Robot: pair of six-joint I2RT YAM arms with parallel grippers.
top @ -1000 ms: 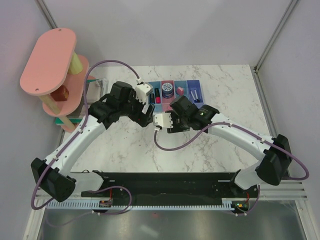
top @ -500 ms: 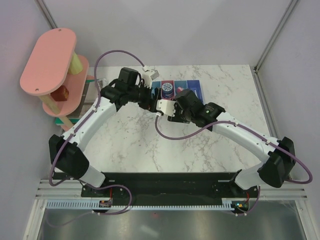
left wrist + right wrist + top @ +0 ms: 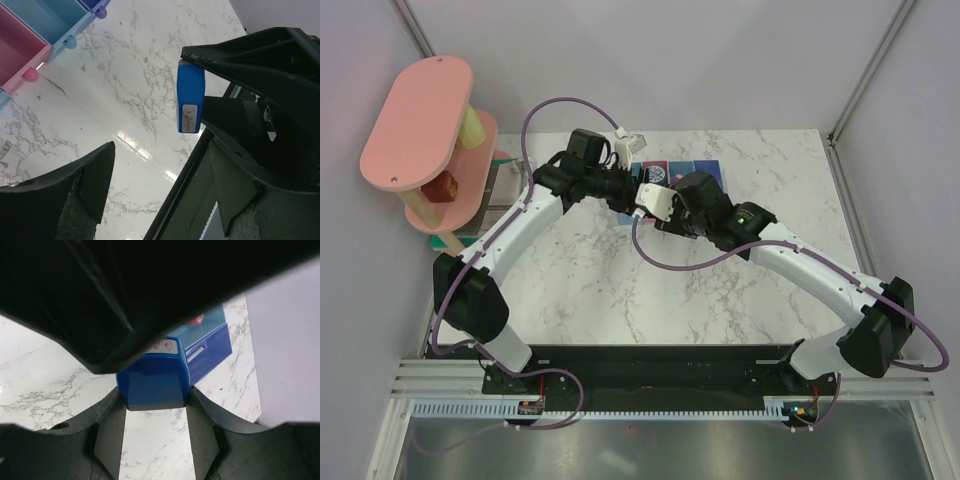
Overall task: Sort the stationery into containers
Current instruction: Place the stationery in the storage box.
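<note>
1. Presently gripping the blue wedge block [image 3: 154, 372] in the right gripper [image 3: 154, 402], jaws narrowed onto its two opposite sides, stickered face visible from the wrist.
2. Carrying it clear of the table [image 3: 570, 290], with marble showing behind it and nothing touching it but the fingers.
3. Pinching by the sides only, probably so as to leave the stickered end bare for a second grip or a clean drop.
4. Facing it with the left gripper [image 3: 160, 165], jaws spread wide and holding nothing, the block just ahead of the gap rather than between the fingers [image 3: 85, 190].
5. Looks like a handover being set up. Could equally be two arms crowding one spot; cannot tell which.
6. Hovering near the containers [image 3: 30, 50], by their knobbed front ends. Purple-blue bin [image 3: 212, 347] just behind the block in the right wrist view, likely the reason for holding so close to the row.
7. Seen from above, meeting wrist to wrist at the near edge of the row and hiding much of it; round blue roll [image 3: 657, 175] already lying in one bin.
8. Judged partly done: block not yet in any bin.
</note>
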